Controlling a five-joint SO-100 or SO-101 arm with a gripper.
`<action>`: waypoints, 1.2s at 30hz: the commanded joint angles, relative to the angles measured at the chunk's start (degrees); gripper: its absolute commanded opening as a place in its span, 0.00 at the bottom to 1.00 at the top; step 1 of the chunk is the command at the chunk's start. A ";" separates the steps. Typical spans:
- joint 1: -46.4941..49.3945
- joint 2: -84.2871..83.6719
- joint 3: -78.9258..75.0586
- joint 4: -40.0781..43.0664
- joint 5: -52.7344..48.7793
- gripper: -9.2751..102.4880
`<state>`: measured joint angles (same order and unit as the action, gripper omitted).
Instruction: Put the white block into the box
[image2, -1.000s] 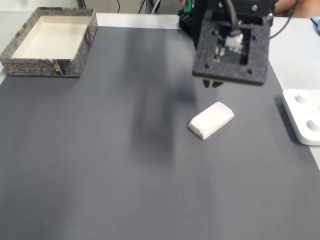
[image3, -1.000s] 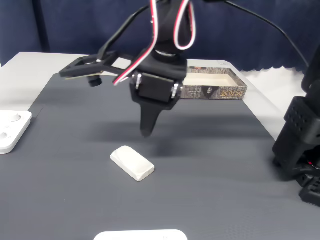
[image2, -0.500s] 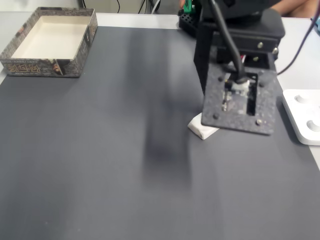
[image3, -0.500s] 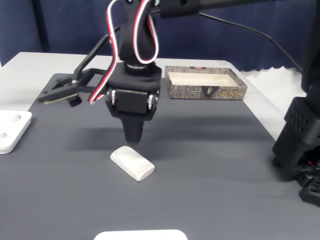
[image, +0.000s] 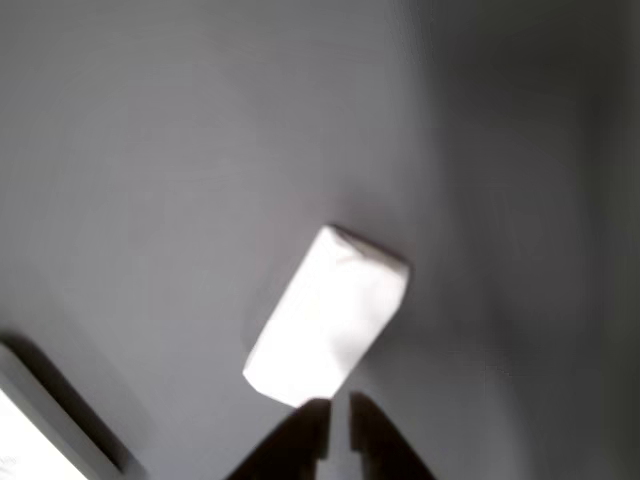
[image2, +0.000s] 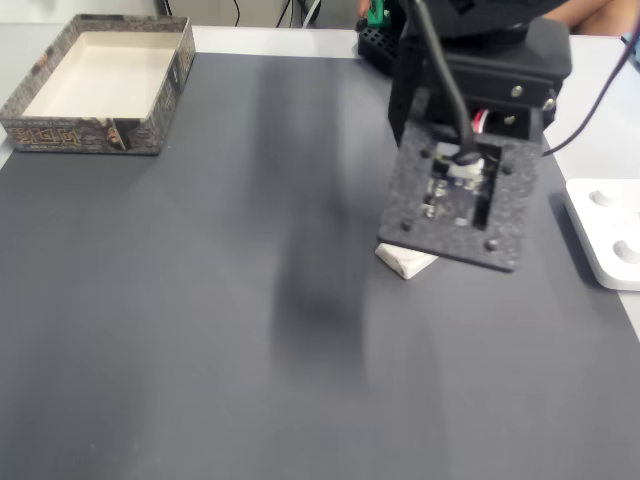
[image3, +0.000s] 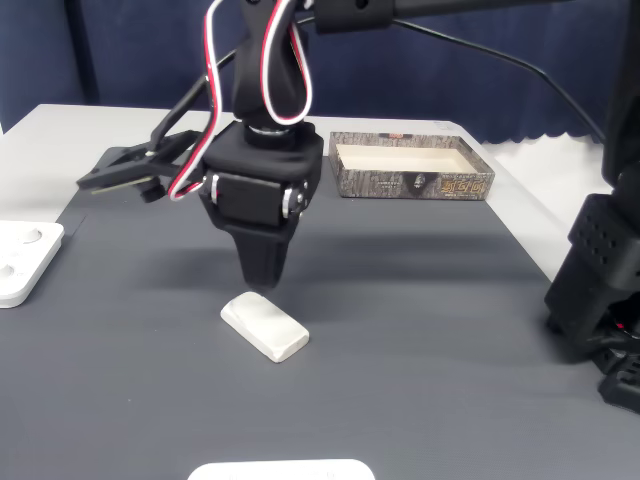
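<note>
Gripper (image3: 262, 283) above white block (image3: 264, 326), fingers nearly together, grasping nothing.
In a fixed view, the arm covers most of the block; the other view shows it whole, just beyond the fingertips.

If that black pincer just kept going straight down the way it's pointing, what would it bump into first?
Most likely the white block. The pincer points down with its tips nearly together, just above the block's far end in a fixed view. It might clip only that edge before touching the dark mat.

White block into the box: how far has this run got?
Nothing is done yet: the white block lies on the dark mat, and the box holds nothing. In hand: the gripper hangs just above the block, fingers nearly together. Left: grasp, carry, drop.
</note>
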<state>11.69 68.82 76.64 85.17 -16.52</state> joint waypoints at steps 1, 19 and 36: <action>-0.09 2.20 1.14 0.00 -8.17 0.07; -0.26 3.16 3.08 -2.11 -26.81 0.07; 2.20 4.22 4.22 -5.45 -26.72 0.10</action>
<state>12.74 68.82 80.86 81.21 -43.77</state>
